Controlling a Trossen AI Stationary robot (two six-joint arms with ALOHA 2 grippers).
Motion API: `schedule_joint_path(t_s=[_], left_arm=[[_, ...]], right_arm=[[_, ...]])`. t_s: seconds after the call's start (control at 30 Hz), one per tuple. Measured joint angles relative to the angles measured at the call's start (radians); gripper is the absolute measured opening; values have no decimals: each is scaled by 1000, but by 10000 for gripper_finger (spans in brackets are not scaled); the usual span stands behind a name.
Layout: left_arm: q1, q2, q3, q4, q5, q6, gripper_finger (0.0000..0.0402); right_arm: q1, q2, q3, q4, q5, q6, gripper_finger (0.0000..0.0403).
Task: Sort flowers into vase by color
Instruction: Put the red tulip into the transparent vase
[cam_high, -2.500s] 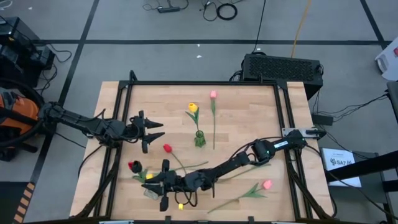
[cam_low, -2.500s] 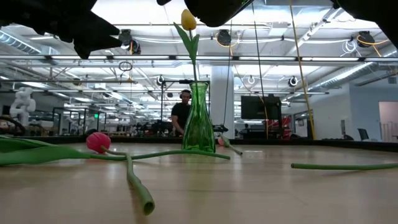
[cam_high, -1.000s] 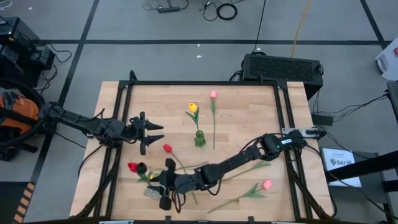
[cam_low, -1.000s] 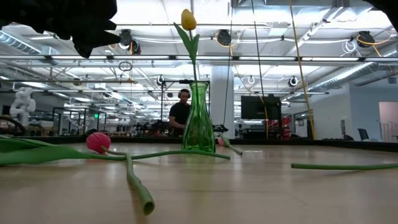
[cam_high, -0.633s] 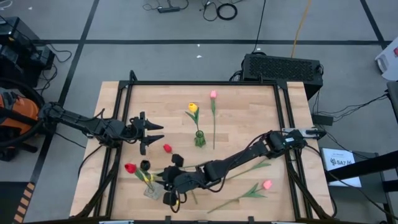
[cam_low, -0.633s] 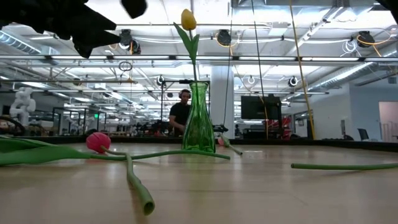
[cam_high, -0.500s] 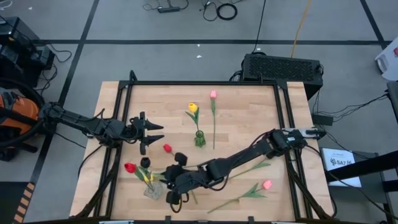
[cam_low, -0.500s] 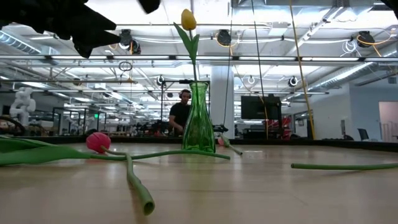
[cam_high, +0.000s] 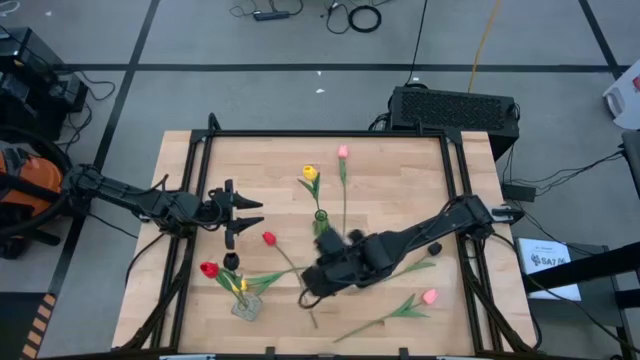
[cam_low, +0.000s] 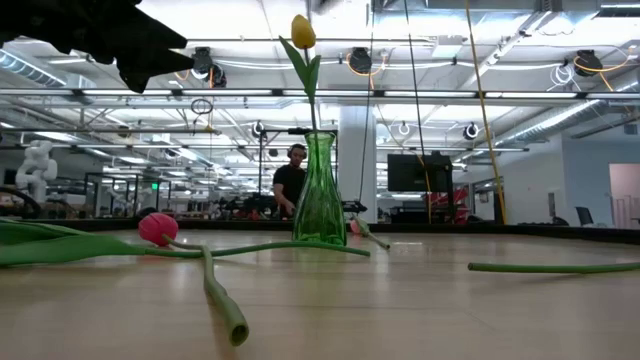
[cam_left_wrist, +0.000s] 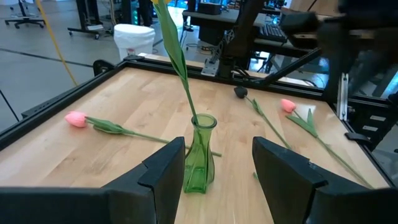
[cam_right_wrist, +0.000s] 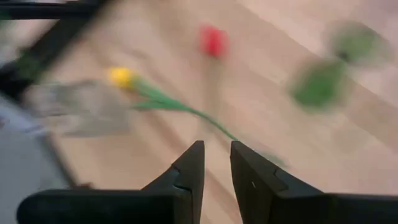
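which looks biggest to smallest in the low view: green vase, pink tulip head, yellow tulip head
1. green vase, by far the largest.
2. pink tulip head, though it lies nearer the camera, which inflates it.
3. yellow tulip head, slightly smaller as seen; the true sizes of the two heads may be alike.

A large open robotics lab or industrial workspace is showing here: ceiling trusses (cam_low: 420, 95) and hanging lights are running overhead, monitors (cam_low: 412, 171) and equipment racks are standing far behind, cables (cam_high: 365, 17) are lying on the taped grey floor (cam_high: 250, 40), and a person (cam_low: 291, 180) is standing beyond the wooden table (cam_high: 400, 170).
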Motion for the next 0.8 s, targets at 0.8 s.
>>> schedule_joint_path(t_s=[0.8], left_arm=[[1,4,88,-116,20,14,196]], right_arm=[[239,-3,-166,-317,-261,960,22]])
